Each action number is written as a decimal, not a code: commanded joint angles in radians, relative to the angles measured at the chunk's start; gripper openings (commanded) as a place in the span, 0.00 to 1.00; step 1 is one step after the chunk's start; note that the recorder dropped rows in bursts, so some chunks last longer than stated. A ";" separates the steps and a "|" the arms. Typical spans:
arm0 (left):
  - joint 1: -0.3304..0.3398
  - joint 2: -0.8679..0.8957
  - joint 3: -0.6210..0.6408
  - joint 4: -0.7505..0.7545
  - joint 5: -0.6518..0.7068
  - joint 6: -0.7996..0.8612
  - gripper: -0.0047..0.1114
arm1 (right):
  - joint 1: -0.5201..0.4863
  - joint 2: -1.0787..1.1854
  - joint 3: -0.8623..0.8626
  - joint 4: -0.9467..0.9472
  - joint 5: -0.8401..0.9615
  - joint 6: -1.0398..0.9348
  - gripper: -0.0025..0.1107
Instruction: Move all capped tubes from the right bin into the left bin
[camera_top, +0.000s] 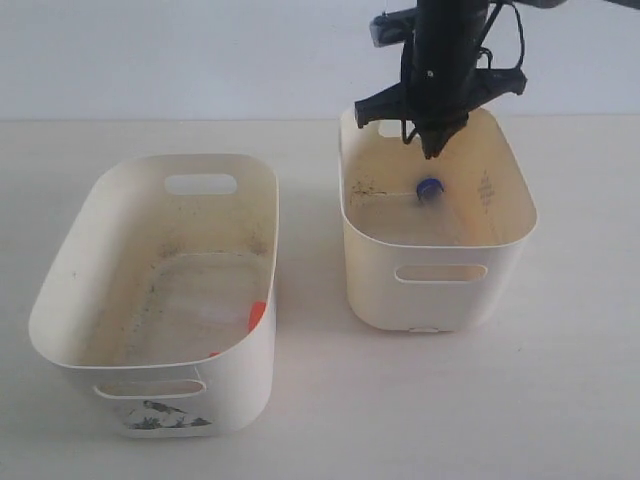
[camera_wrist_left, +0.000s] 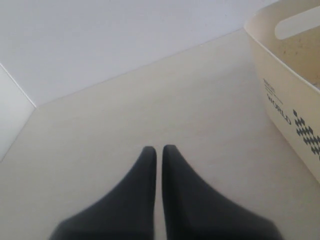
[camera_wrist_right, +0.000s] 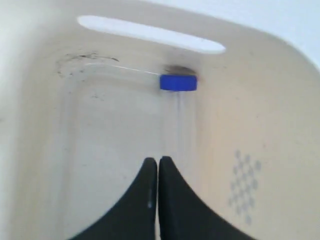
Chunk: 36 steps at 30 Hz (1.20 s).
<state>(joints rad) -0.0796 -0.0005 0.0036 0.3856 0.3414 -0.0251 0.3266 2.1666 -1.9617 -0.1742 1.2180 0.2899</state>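
The right bin (camera_top: 510, 235) holds one clear tube with a dark blue cap (camera_top: 429, 188), lying on the floor near the far wall. In the right wrist view the blue-capped tube (camera_wrist_right: 178, 83) lies ahead of my right gripper (camera_wrist_right: 158, 161), which is shut with nothing in it and hangs above the bin's back part (camera_top: 432, 150). The left bin (camera_top: 60, 350), with a bird print on its front, shows an orange-red cap (camera_top: 257, 314) against its right inner wall. My left gripper (camera_wrist_left: 159, 148) is shut and empty over bare table, out of the exterior view.
The left wrist view shows a cream bin's printed outer wall (camera_wrist_left: 290, 107) to one side of the gripper, and a pale wall behind the table. Bare table (camera_top: 310, 350) lies between the two bins.
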 joint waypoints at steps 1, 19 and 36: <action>-0.005 0.000 -0.004 -0.003 -0.005 -0.010 0.08 | 0.032 -0.004 -0.015 0.052 0.003 -0.017 0.02; -0.005 0.000 -0.004 -0.003 -0.005 -0.010 0.08 | -0.042 0.054 -0.015 0.281 0.003 -0.064 0.02; -0.005 0.000 -0.004 -0.003 -0.005 -0.010 0.08 | -0.081 0.115 -0.015 0.312 0.003 -0.072 0.02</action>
<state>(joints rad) -0.0796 -0.0005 0.0036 0.3856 0.3414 -0.0251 0.2498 2.2588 -1.9713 0.1266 1.2198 0.2246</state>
